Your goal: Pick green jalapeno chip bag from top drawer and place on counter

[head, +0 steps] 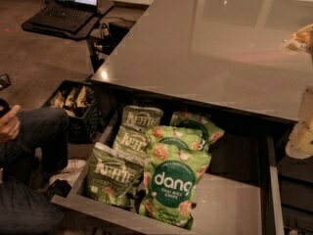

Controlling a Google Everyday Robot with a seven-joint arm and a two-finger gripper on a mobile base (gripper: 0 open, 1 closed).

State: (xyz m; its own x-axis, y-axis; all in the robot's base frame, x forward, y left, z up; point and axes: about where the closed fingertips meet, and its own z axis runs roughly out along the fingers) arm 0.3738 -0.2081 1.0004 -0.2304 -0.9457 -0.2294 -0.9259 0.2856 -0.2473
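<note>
My cream gripper (302, 131) at right edge, grip I cannot tell | glossy olive-green Kettle chip bag (112, 173) left-below it: light, crinkly, slippery | should pinch top seam.

Top drawer (230, 204) carries 3 Kettle bags (112, 173), dang bags (173, 185); pincer (299, 39) at counter's (205, 48) right.

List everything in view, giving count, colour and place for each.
Counter: one, glossy grey-brown, upper centre.
Top drawer: one, grey, open below the counter.
Kettle bags: three, olive green, left part of the drawer.
dang bags: three, brighter green, right of them, overlapping.
Laptop: one, black, open, upper left.
Crate: one, black, holding snacks, floor left of the drawer.
Bystander's hand: one, left edge.
End effector: one, cream, right edge by the counter's front.
</note>
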